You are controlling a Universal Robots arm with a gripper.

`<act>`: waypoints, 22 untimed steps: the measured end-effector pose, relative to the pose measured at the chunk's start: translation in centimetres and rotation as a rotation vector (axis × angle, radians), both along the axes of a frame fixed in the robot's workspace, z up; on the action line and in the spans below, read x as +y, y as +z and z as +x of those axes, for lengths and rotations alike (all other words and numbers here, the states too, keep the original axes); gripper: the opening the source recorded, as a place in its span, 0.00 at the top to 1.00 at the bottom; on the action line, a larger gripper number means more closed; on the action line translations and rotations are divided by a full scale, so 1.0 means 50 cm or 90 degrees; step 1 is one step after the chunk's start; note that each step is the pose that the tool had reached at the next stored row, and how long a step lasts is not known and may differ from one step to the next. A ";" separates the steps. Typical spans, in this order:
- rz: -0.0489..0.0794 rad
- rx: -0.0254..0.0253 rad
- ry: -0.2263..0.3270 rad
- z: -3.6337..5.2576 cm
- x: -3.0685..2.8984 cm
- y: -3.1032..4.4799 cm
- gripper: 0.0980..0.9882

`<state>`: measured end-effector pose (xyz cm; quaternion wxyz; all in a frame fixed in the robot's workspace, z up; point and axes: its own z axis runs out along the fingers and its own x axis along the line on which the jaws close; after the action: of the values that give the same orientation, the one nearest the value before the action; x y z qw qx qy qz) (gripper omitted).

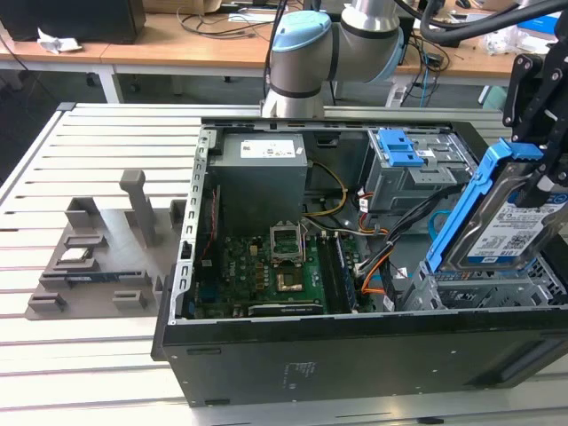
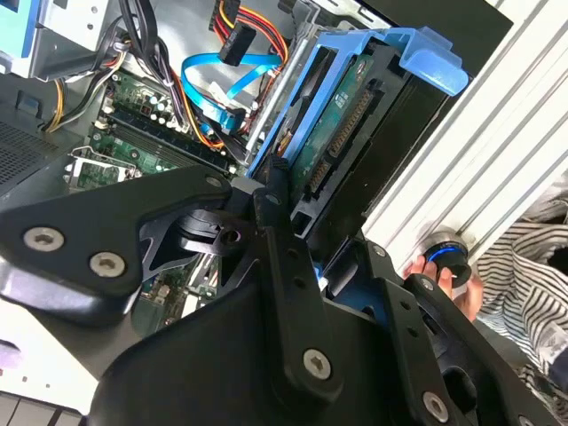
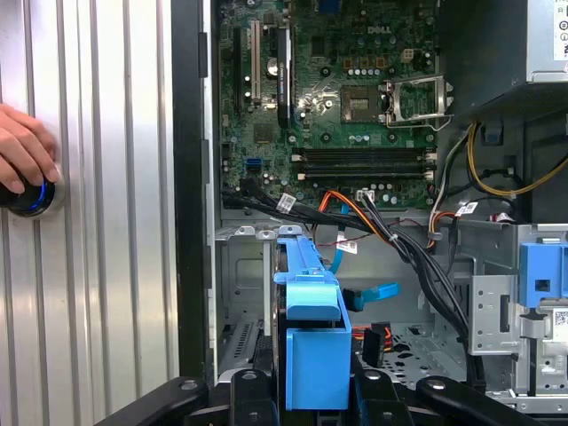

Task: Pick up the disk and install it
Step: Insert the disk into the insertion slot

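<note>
Gripper (image 1: 532, 173) clamps disk (image 1: 506, 222) over open computer case (image 1: 355, 355).

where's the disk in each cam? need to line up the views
Exterior view: the disk stands on edge at that view's right, held by the gripper over the case's drive bay.
Second wrist view: disk seen from its circuit-board side, blue carrier around it, just past the fingers.
First wrist view: disk edge-on, blue carrier end facing the camera.
Shared landmark: the motherboard's empty CPU socket.
</note>
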<state>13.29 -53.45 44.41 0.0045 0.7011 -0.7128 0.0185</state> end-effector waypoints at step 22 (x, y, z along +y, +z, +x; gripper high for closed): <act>0.000 0.0001 0.000 0.004 -0.001 -0.055 0.70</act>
<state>13.48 -53.48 41.68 0.0046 0.7011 -0.7128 0.0186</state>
